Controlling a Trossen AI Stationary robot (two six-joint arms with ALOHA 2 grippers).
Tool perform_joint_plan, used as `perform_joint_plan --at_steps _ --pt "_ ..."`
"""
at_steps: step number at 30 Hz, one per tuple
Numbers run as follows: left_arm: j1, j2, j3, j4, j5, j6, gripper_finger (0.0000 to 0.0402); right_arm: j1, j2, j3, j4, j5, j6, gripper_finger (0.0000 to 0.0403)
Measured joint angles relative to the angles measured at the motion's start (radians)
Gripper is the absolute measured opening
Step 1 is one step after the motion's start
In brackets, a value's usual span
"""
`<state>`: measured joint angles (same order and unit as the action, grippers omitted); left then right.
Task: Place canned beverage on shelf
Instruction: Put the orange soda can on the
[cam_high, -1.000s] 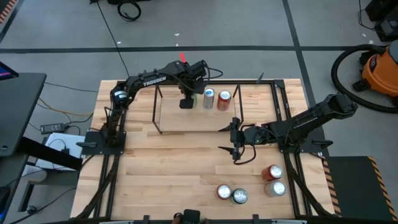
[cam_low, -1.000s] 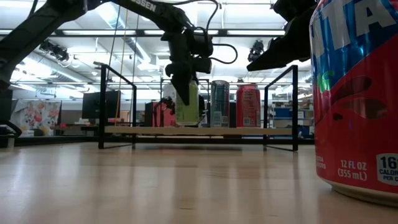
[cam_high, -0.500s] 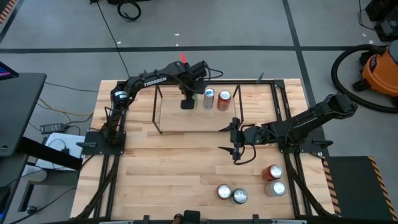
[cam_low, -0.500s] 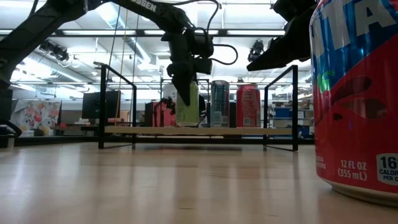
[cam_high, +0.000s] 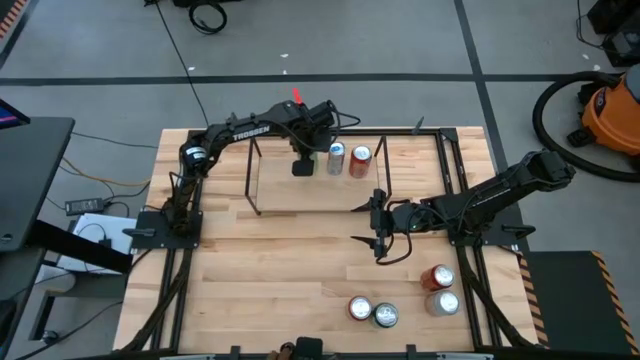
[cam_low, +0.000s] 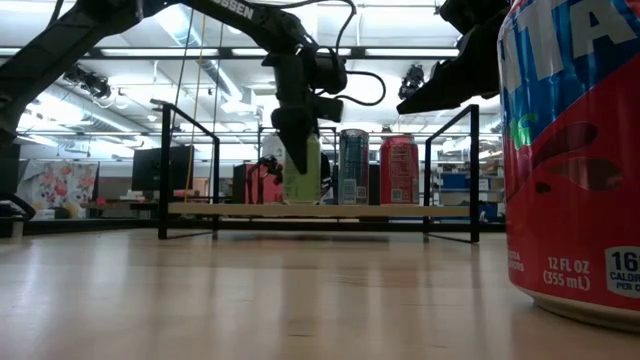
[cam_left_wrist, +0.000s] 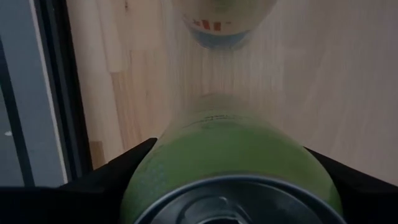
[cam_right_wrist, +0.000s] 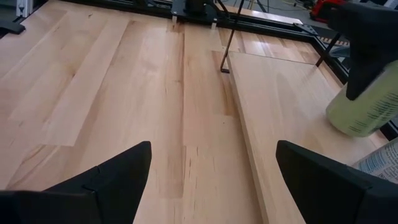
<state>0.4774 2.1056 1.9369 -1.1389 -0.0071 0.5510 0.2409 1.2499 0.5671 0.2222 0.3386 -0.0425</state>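
My left gripper (cam_high: 301, 166) is shut on a green can (cam_low: 302, 170) over the shelf (cam_high: 280, 190), a low black rod rack with a light wood deck (cam_low: 250, 209) at the table's far side. The green can also shows in the left wrist view (cam_left_wrist: 230, 149) and the right wrist view (cam_right_wrist: 367, 102). A blue-silver can (cam_high: 336, 153) and a red can (cam_high: 360, 156) stand on the deck just right of it. My right gripper (cam_high: 378, 220) is open and empty over the table's middle right. My left gripper pinches the green can's upper side wall (cam_left_wrist: 155, 162) between its two fingers (cam_left_wrist: 106, 180), coming from above and pointing down. The can is upright, its top toward the wrist. Its bottom (cam_low: 302, 200) is at the deck; whether it rests there I cannot tell.
Several cans stand at the table's near right: a red one (cam_high: 437, 277), a silver one (cam_high: 443, 302) and two more (cam_high: 371, 312). One red can (cam_low: 575, 150) fills the low view's right side. A larger black frame (cam_high: 455, 180) edges the table.
My left gripper has stayed nearly still with the green can. The can has stayed upright.
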Motion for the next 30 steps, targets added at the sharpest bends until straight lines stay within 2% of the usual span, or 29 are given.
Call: perform_joint_plan --at_steps 15,27,30 --pt "-0.02 0.0 0.0 0.033 -0.01 0.008 0.0316 0.0 0.0 0.0 0.0 0.0 0.005 0.0356" --pt "-0.044 0.0 0.0 0.036 -0.105 -0.028 0.0318 0.001 0.0 0.0 0.0 0.0 0.006 0.0356" --pt "-0.045 0.0 0.0 0.034 -0.105 -0.044 0.0335 0.002 0.0 0.0 0.0 0.0 0.01 0.0356"
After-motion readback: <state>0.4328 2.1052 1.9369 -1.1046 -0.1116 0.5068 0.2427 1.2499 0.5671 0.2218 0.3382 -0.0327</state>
